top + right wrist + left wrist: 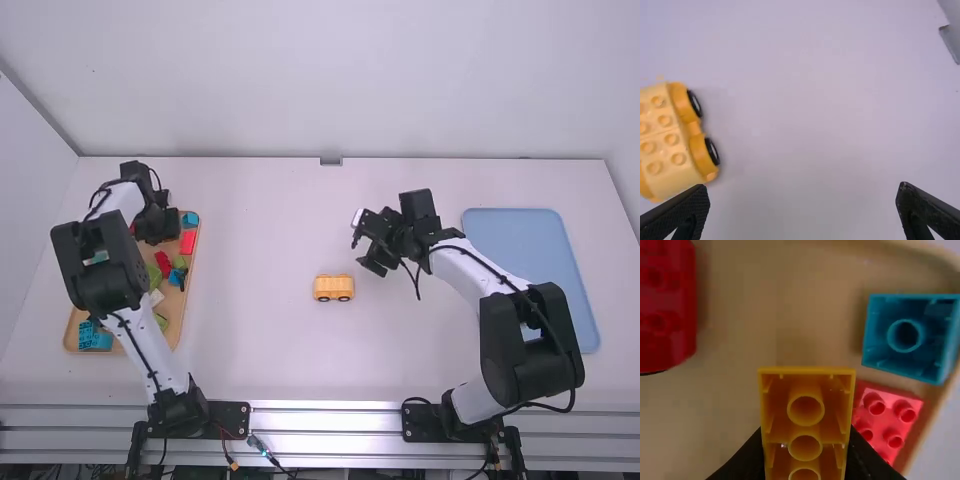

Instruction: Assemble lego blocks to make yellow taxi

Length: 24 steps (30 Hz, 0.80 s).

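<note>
Over the far end of the wooden tray [175,325] is my left gripper [160,235]. In the left wrist view, a yellow block [805,427] with its hollow underside toward the camera is held between the fingertips of my left gripper [805,455]. On the table, left of and nearer than my right gripper [368,252], stands the yellow wheeled car base [333,288] with yellow blocks on it. The right wrist view has the car base [670,140] at its left side, outside my right gripper [802,200], whose fingers are wide apart and hold nothing.
The tray also holds a blue block [905,336], a light red block [885,417], a dark red block [665,305] and several other blocks. A blue flat tray [540,260] lies at the right of the table, behind the right arm.
</note>
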Motion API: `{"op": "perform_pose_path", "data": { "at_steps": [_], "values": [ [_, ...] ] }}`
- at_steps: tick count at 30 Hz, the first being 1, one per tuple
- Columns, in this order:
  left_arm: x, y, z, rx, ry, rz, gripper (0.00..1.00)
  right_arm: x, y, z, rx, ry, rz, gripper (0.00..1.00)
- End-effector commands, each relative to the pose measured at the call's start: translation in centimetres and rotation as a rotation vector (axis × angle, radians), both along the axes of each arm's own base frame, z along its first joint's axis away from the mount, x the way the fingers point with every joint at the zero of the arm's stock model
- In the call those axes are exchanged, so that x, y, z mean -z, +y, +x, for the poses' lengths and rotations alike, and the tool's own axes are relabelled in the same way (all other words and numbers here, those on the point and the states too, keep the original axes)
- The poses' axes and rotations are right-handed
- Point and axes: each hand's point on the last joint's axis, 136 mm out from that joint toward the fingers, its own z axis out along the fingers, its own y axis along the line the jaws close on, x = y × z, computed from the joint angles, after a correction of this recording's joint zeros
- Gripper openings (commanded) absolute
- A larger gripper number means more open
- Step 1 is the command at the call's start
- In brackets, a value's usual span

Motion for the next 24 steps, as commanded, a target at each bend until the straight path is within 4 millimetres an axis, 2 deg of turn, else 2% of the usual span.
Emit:
{"op": "perform_pose_path", "data": {
  "at_steps": [1,2,3,4,5,8,10,11,14,15,18,19,21,24],
  "values": [
    [-6.0,0.0,1.5,0.022,-0.137,0.034,0.17,-0.6,0.4,0.1,0.057,0.027,0.055,0.99],
    [-7.3,-0.6,1.8,0.046,-0.177,0.019,0.17,-0.9,0.4,0.4,0.075,0.027,0.074,0.99],
    [-7.5,-0.8,1.8,0.052,-0.182,0.016,0.17,-1.0,0.5,0.4,0.079,0.025,0.08,0.99],
    [-8.9,-2.2,2.2,0.116,-0.234,-0.011,0.16,-1.4,0.8,0.7,0.086,0.024,0.111,0.99],
    [-9.5,-3.0,2.4,0.146,-0.258,-0.025,0.16,-1.7,1.1,0.8,0.084,0.022,0.136,0.99],
    [-11.8,-6.9,3.1,0.291,-0.36,-0.073,0.17,-3.3,2.5,1.0,0.058,0.014,0.237,0.99],
    [-12.7,-9.3,3.4,0.371,-0.41,-0.083,0.17,-4.4,3.4,1.2,0.047,0.014,0.31,0.99],
    [-12.8,-9.8,3.4,0.386,-0.417,-0.081,0.17,-4.6,3.5,1.3,0.047,0.013,0.32,0.99],
    [-13.5,-14.0,3.5,0.491,-0.483,-0.064,0.18,-6.1,4.2,1.6,0.047,0.015,0.406,0.99],
    [-13.6,-14.8,3.4,0.509,-0.494,-0.065,0.18,-6.4,4.3,1.6,0.043,0.016,0.419,0.99],
    [-14.8,-21.0,2.1,0.74,-0.611,-0.125,0.19,-7.9,4.4,1.6,0.005,0.02,0.502,0.99],
    [-14.9,-21.4,2.0,0.751,-0.618,-0.13,0.19,-8.0,4.4,1.6,0.001,0.02,0.509,0.99],
    [-16.0,-25.1,0.8,0.865,-0.714,-0.2,0.26,-8.9,4.4,1.2,-0.045,0.02,0.554,0.99],
    [-17.0,-28.5,-0.7,0.966,-0.799,-0.28,0.3,-10.1,4.2,0.1,-0.135,0.045,0.632,0.99]
  ]
}}
